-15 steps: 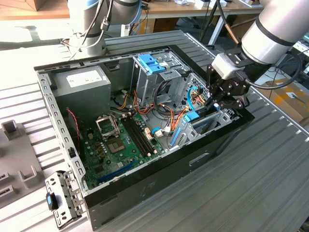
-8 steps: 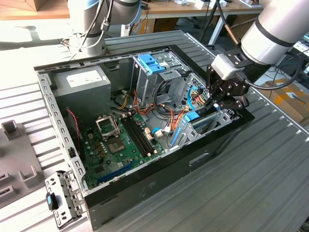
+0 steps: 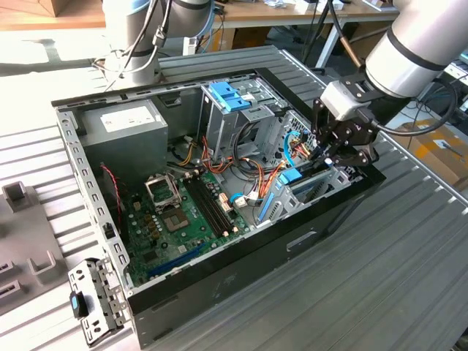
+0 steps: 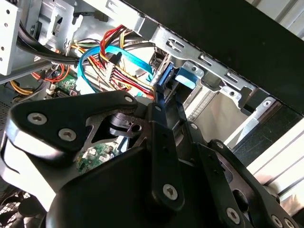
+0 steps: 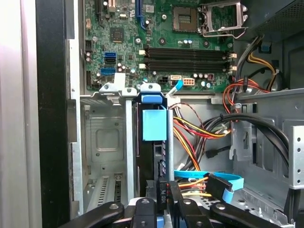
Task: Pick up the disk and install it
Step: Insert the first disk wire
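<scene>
Open computer case (image 3: pixel 219 285) lying on its side on the ribbed bench (image 3: pixel 380 278), holding a motherboard (image 3: pixel 183 216), a grey power-supply box (image 3: pixel 124 131) and a metal drive cage (image 3: pixel 307 186) at the exterior view's right. Disk (image 5: pixel 154 142) standing on edge in a slot of the cage, blue rail end uppermost in the first wrist view; empty bay just beside it. Claw (image 3: pixel 333 157) lowered into the case over the cage, fingers part open at the rear edge of the disk (image 4: pixel 164 78), not yet pinching it. Blue rail tab and adjoining cage wall seen in the second wrist view, along with a thin blue cable (image 4: pixel 118 54) and bundled red, yellow and orange wires (image 4: pixel 121 71) close beside the slot. Memory slots (image 5: pixel 187 57) and processor socket (image 5: pixel 211 16) shown in the first wrist view beyond the cage. Second blue bracket (image 3: pixel 227 95) on the upper bay in the exterior view. Grey fixtures (image 3: pixel 29 234) on the bench outside the case.
</scene>
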Robot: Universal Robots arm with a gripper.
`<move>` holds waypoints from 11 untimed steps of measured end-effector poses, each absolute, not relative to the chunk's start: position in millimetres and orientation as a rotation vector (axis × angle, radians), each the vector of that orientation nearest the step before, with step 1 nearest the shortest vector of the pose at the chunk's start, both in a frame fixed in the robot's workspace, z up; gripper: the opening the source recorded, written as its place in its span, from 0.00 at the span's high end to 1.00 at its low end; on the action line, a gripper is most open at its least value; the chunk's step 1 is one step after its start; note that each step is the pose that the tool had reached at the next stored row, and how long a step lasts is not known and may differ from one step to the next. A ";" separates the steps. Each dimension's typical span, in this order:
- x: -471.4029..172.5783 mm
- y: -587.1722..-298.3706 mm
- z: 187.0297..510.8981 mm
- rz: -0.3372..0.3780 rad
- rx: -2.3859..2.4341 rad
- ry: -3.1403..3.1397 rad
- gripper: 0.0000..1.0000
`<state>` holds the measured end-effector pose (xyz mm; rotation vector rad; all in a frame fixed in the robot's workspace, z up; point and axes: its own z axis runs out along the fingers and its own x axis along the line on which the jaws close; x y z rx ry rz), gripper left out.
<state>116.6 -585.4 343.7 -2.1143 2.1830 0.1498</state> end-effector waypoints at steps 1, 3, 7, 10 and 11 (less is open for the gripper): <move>116.6 -585.5 348.7 0.150 -2.114 2.183 0.75; 116.6 -585.4 357.7 0.150 -2.114 2.183 0.75; 117.1 -585.5 358.2 0.159 -2.113 2.182 0.77; 120.4 -585.4 355.5 0.177 -2.115 2.185 0.89; 121.8 -585.4 354.2 0.183 -2.116 2.187 0.89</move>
